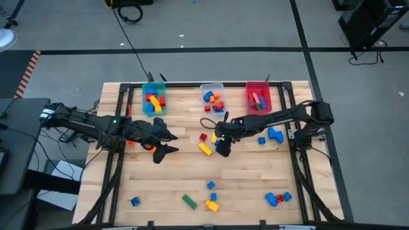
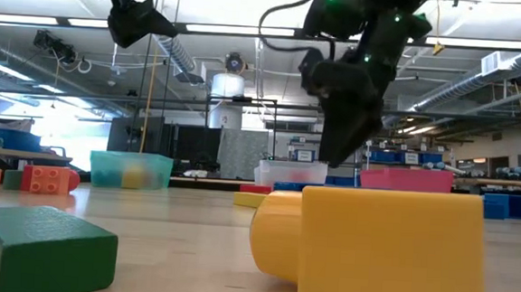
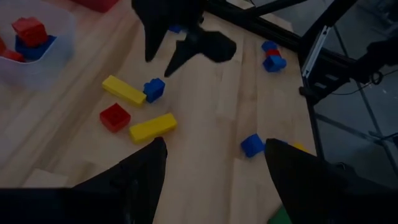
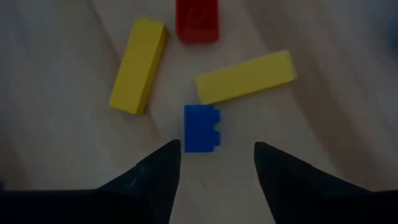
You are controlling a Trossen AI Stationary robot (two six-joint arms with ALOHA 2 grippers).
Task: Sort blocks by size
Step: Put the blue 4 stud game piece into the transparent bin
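A small blue block (image 4: 201,127) lies on the table among two yellow bars (image 4: 138,65) (image 4: 245,76) and a red block (image 4: 196,20). My right gripper (image 4: 216,158) hangs open just above it, pointing steeply down, its fingers short of the block and touching nothing. In the high view that gripper (image 1: 222,145) covers the blue block, with a yellow bar (image 1: 204,149) beside it. My left gripper (image 1: 167,142) waits open to the left of the group, raised above the table.
Teal (image 1: 154,99), clear (image 1: 212,97) and red (image 1: 258,97) bins with blocks stand along the far edge. Loose blocks lie to the right (image 1: 274,135) and near the front: green (image 1: 189,202), yellow-orange (image 1: 211,206), blue (image 1: 135,201), a blue-red cluster (image 1: 278,198).
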